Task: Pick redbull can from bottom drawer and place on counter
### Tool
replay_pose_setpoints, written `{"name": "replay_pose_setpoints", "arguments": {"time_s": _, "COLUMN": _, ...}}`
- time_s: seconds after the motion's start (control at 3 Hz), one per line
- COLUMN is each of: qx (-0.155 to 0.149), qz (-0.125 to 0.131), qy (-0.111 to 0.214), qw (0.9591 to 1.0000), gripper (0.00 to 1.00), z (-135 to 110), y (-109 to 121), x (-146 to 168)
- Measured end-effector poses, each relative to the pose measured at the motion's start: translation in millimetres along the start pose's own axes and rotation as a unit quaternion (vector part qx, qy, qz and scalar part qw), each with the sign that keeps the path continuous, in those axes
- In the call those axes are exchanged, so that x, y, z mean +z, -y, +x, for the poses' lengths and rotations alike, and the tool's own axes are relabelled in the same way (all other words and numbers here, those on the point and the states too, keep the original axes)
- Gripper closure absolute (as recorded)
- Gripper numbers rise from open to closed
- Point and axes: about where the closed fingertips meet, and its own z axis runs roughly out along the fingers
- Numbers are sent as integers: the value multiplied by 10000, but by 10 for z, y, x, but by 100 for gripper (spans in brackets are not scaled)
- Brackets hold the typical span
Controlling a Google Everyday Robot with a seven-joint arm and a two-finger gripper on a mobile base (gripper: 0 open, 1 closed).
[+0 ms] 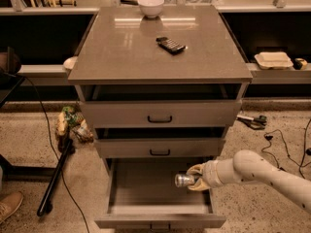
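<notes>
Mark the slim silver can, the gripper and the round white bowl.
slim silver can (pixel 183 180), camera view, on its shiny end.
gripper (pixel 194 178), camera view, between its fingertips, over the open grey bottom drawer (pixel 141 193), clamping the can.
round white bowl (pixel 150 6), camera view, on its outer wall.

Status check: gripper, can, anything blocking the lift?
Gripper shut on redbull can, above bottom drawer, right side. Middle drawer juts out above. Counter holds handset, bowl.

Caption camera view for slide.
Gripper grasps the redbull can above the open bottom drawer; bowl and handset sit on the counter.
</notes>
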Motion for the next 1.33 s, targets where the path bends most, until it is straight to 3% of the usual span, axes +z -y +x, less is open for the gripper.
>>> {"name": "replay_pose_setpoints", "arguments": {"time_s": 0.33, "qx": -313, "qz": -142, "qy": 124, "qw": 9993, "gripper": 100, "z": -194, "y": 89, "x": -177}}
{"name": "replay_pose_setpoints", "arguments": {"time_s": 0.67, "qx": -1013, "qz": -426, "qy": 175, "qw": 9938, "gripper": 100, "z": -678, "y": 213, "x": -677}}
{"name": "replay_pose_setpoints", "arguments": {"time_s": 1.0, "qx": -1752, "qz": -495, "qy": -163, "qw": 9831, "gripper": 100, "z": -1276, "y": 388, "x": -1407}}
{"name": "replay_pose_setpoints", "arguments": {"time_s": 1.33, "qx": -1752, "qz": -496, "qy": -163, "qw": 9831, "gripper": 100, "z": -1276, "y": 388, "x": -1407}}
